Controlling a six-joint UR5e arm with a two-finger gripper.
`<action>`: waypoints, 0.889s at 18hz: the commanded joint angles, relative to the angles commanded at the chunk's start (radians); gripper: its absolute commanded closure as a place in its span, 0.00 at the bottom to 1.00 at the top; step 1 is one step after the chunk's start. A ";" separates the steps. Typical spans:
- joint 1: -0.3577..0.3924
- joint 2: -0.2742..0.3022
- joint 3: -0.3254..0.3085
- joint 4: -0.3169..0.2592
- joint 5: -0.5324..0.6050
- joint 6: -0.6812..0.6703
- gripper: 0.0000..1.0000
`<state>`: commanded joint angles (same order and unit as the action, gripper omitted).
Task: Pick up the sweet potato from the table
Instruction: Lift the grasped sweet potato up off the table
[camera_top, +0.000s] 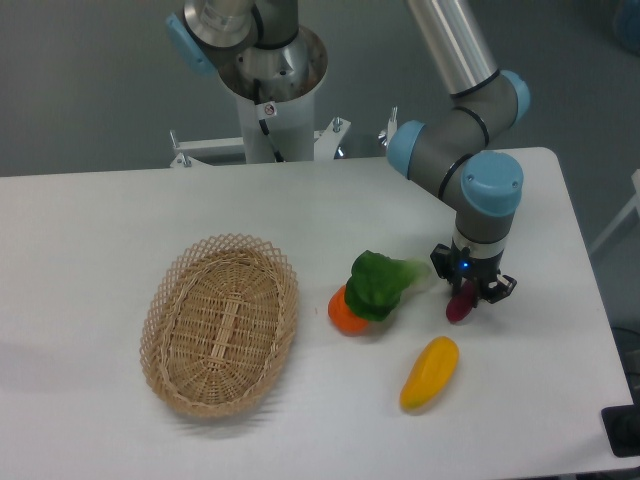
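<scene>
The sweet potato (459, 309), small and dark purple-magenta, lies on the white table (120, 220) at the right. Only its lower end shows below the gripper. My gripper (468, 292) points straight down over it, with the fingers drawn in against its sides. The vegetable still rests on the tabletop.
A yellow-orange oblong vegetable (430, 373) lies just below and left of the gripper. A green leafy vegetable (378, 283) over an orange one (345, 313) sits close on the left. A wicker basket (220, 323) stands at the centre left. The table's right edge is near.
</scene>
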<state>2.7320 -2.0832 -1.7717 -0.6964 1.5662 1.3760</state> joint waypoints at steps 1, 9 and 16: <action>0.000 0.000 0.002 0.000 -0.002 0.000 0.74; 0.003 0.073 0.057 -0.034 -0.008 0.009 0.75; -0.046 0.201 0.149 -0.279 -0.095 -0.008 0.74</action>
<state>2.6860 -1.8824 -1.6230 -0.9753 1.4712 1.3683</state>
